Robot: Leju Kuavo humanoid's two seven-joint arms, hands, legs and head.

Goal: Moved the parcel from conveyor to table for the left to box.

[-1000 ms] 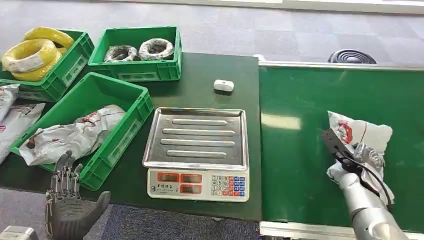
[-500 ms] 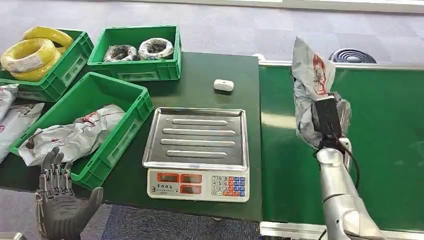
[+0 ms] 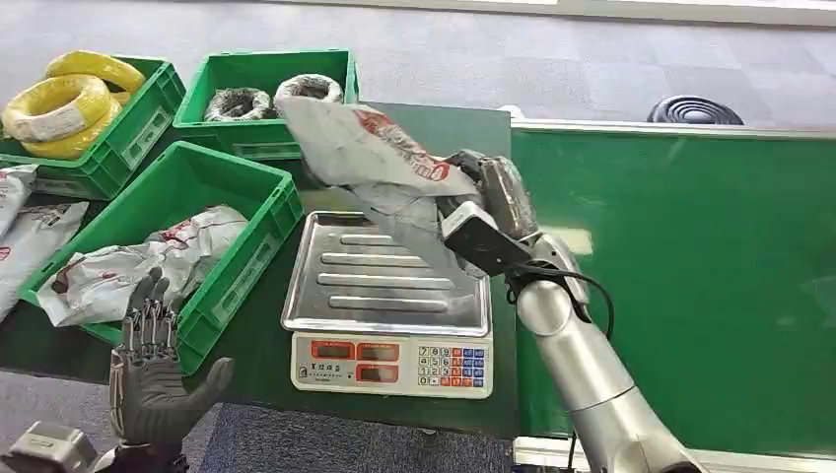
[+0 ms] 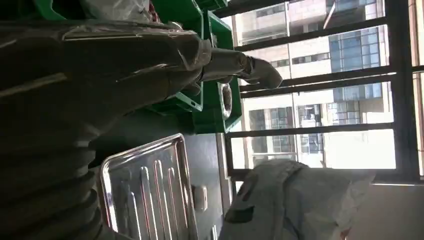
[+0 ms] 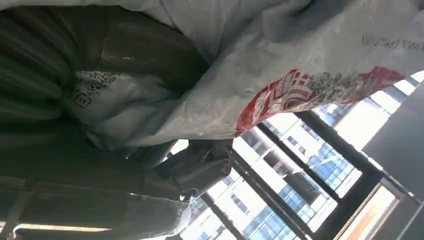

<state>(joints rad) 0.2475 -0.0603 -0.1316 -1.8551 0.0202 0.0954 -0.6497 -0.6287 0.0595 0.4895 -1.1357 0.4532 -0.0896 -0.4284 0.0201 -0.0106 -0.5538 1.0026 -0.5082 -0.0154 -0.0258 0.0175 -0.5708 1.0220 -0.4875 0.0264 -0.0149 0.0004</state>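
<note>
My right hand grips a grey plastic parcel with red print, held in the air above the far edge of the steel scale tray. The same parcel lies close against the right hand in the right wrist view, and the parcel hangs beside the tray in the left wrist view. My left hand is open with its fingers spread, low at the table's near edge, in front of the near green crate. The green conveyor belt lies to the right.
The near crate holds another grey parcel. Two far green crates hold dark wire coils and yellow coils. A small white device lies on the table behind the scale. More parcels lie at the far left.
My right arm lifted the parcel off the conveyor belt and swung it left, from above the belt to above the scale tray. My left hand stayed low and rose slightly.
</note>
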